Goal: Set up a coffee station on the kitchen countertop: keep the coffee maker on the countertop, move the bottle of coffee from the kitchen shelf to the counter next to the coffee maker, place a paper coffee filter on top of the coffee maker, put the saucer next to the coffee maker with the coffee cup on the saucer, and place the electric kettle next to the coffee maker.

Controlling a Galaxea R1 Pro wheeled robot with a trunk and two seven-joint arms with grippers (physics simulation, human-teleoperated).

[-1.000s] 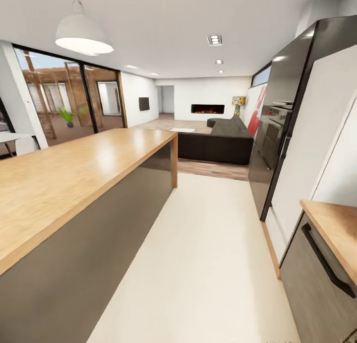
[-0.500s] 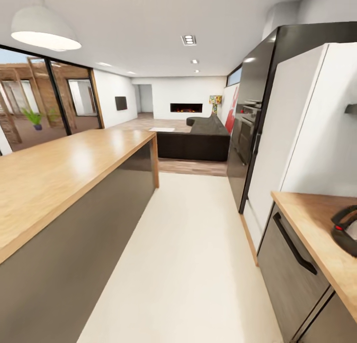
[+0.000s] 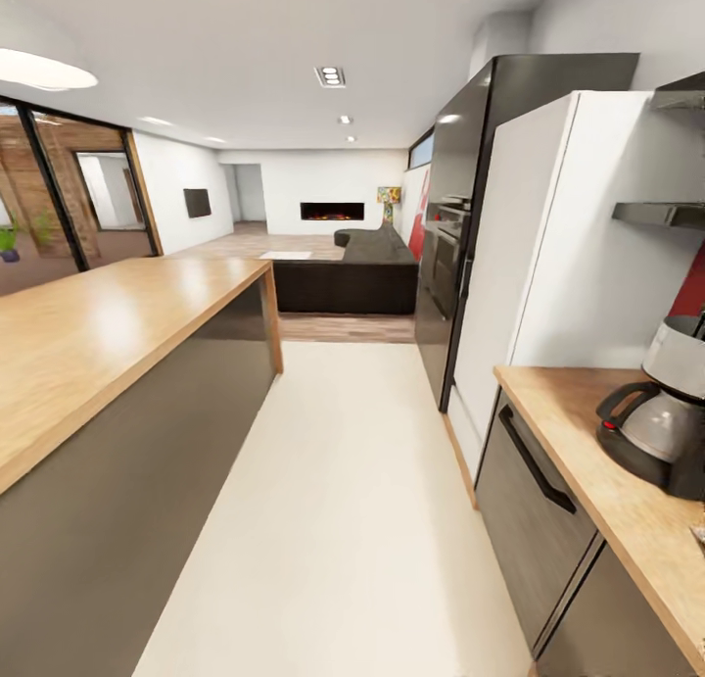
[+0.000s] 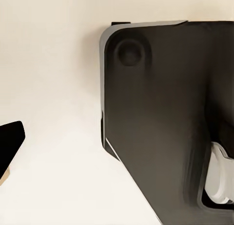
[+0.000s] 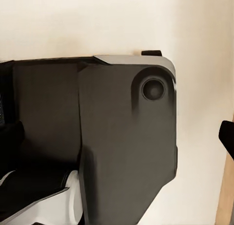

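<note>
In the head view we see the black drip coffee maker with its silvery carafe [image 3: 664,417] at the right edge of the frame, standing on the light tan wood-look kitchen countertop [image 3: 578,432], and above it the thin glossy black kitchen shelf [image 3: 661,214] in the upper right. We judge that the station lies to our right, so the right arm is the nearer one. In the left wrist view we look down on the robot's dark base [image 4: 165,132] over the pale floor [image 4: 48,64]; we cannot tell how the left gripper stands. The right wrist view is similar, and we cannot tell the right gripper's state either.
</note>
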